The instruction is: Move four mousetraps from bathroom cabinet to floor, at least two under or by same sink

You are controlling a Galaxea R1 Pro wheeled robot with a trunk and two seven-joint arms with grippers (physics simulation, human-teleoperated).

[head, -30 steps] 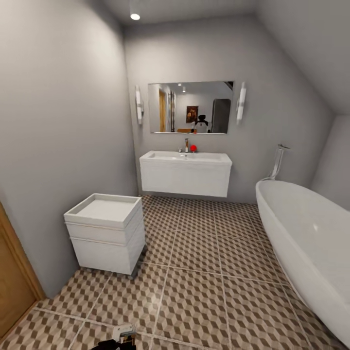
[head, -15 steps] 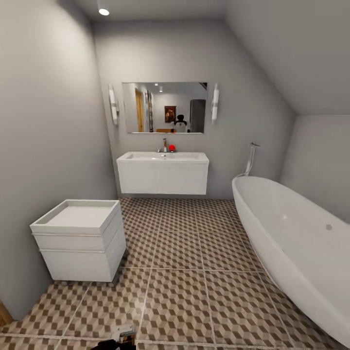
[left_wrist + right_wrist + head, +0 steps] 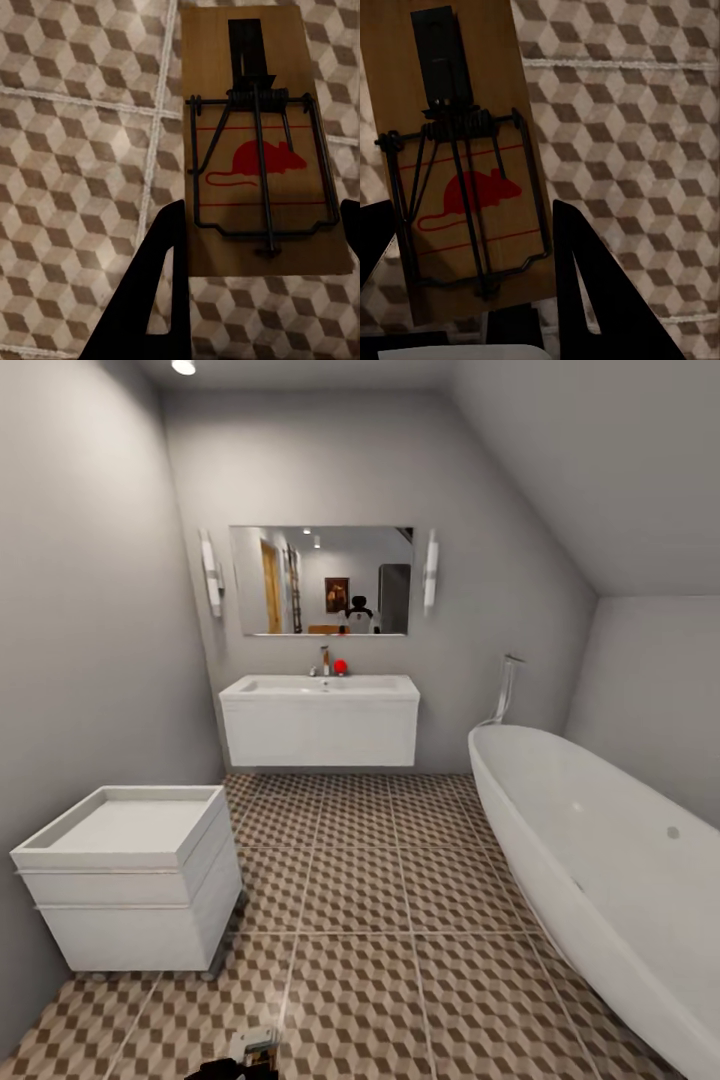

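mousetrap (image 3: 264, 142) | long axis along fingers | left pincer (image 3: 259, 247) grasping | right pincer (image 3: 469, 259) grasping second mousetrap (image 3: 461, 157)

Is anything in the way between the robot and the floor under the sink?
Nothing visible: open bathroom floor leads to the bathroom sink. The white drawer unit and bathtub stand off to the sides.

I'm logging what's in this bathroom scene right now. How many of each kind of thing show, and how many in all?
Mousetraps: 2 (left gripper's, right gripper's)
Sinks: 1
Bathtubs: 1
Mirrors: 1
Wall lights: 2
White drawer units: 1
Total: 8
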